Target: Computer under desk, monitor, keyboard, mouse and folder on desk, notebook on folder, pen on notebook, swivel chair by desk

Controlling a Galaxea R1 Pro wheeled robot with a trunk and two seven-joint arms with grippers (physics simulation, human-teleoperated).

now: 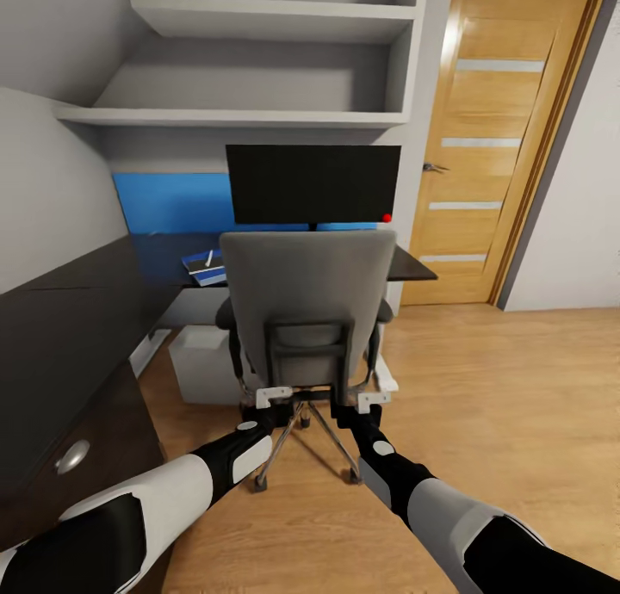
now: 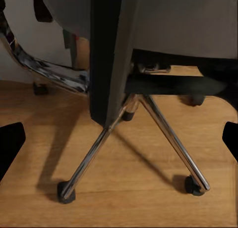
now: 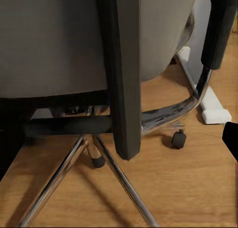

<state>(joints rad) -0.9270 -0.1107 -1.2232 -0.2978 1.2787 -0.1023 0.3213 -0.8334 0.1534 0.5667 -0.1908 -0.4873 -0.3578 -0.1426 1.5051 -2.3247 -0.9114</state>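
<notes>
We stand behind the grey upholstered swivel chair (image 1: 307, 301), both arms reaching to the lower edge of its backrest. Our left gripper (image 1: 274, 397) and right gripper (image 1: 372, 399) sit at the two bottom corners of the black back frame, level with each other, so neither arm is nearer. In both wrist views the dark fingertips (image 2: 11, 143) stand wide apart at the frame's edges with a black upright bar (image 2: 110, 54) of the chair back between them, so we judge both sets of fingers spread, not yet pinching anything. The chair lies straight ahead of the fingers, its chrome star base (image 2: 148, 134) below them. Beyond it the dark desk (image 1: 412, 267) carries the black monitor (image 1: 313, 183); a push forward along that line would tuck the chair in.
</notes>
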